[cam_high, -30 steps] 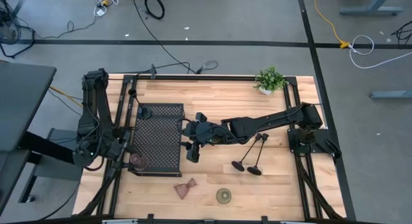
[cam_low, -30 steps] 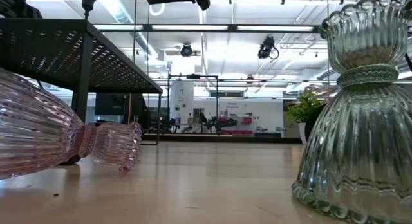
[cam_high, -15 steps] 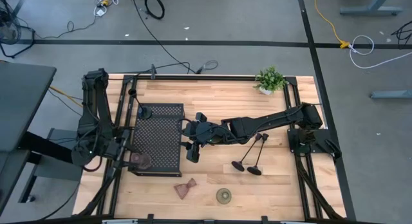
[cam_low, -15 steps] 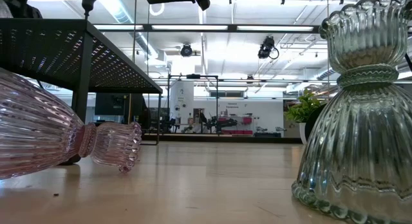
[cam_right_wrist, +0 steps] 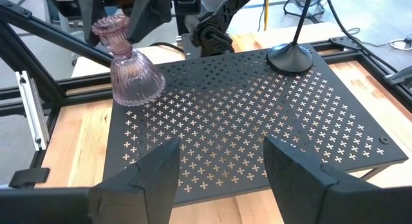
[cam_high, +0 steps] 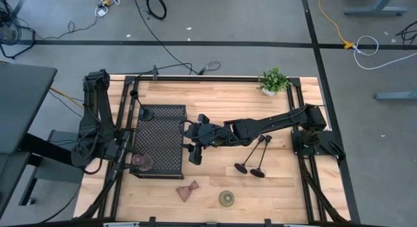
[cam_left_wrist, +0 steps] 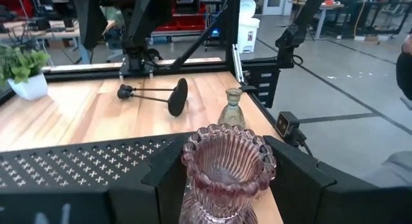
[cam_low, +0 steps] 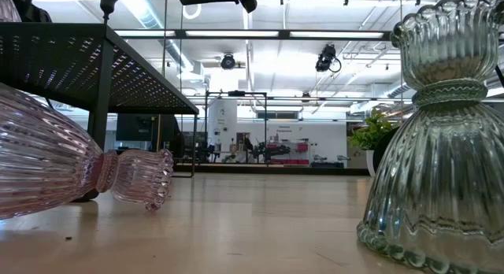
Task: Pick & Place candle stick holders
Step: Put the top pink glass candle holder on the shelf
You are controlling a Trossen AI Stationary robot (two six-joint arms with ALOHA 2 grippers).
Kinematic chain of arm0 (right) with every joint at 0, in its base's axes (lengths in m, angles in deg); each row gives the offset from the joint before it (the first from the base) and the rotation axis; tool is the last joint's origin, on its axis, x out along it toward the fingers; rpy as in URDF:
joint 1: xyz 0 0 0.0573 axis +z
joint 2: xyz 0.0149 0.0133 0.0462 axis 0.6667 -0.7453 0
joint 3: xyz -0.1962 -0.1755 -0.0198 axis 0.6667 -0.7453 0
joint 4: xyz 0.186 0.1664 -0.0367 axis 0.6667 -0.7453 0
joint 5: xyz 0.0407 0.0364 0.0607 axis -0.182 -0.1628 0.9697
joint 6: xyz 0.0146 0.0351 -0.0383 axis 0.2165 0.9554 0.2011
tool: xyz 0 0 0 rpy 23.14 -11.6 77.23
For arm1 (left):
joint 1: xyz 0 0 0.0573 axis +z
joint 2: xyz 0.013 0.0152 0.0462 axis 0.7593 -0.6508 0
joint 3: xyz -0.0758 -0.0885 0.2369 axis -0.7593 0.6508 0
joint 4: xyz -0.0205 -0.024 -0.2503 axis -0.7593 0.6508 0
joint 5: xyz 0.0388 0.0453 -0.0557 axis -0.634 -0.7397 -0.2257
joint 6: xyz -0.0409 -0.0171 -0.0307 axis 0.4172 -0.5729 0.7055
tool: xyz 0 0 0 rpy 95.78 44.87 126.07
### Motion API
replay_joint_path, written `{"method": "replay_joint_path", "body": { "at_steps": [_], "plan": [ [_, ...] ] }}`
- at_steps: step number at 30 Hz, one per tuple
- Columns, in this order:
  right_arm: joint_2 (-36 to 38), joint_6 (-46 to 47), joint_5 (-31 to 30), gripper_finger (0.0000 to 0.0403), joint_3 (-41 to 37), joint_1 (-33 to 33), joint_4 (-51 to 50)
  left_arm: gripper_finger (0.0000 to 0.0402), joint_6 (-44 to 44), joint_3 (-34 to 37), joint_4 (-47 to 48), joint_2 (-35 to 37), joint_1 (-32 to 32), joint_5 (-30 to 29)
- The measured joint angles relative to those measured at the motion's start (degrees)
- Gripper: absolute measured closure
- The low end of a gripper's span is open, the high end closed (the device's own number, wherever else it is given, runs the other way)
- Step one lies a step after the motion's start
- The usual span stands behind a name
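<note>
A pink holder (cam_left_wrist: 226, 169) is clamped upright by the left gripper (cam_left_wrist: 225, 185) on the tray (cam_right_wrist: 257, 127). The right gripper (cam_right_wrist: 219, 163) is held apart over the tray.

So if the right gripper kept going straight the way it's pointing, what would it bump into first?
Probably nothing at first. The right gripper, open, points across the black tray. Straight ahead looks free over it; the pink holder and the black stem's base stand off to either side. Depth is hard to judge.
</note>
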Motion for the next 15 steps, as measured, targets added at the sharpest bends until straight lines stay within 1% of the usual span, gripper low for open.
{"method": "replay_joint_path", "body": {
  "at_steps": [6,9,15],
  "plan": [
    [0.00,0.00,0.39,0.0181,0.00,0.04,-0.02,0.0204,5.16,0.00,2.96,0.00,0.02,0.41],
    [0.00,-0.02,0.39,0.0181,0.00,0.09,0.00,0.0202,6.13,0.00,3.03,0.00,0.02,0.90],
    [0.00,0.00,0.37,0.0181,-0.02,0.09,0.00,0.0168,6.11,-0.09,2.99,0.00,0.01,0.97]
  ]
}}
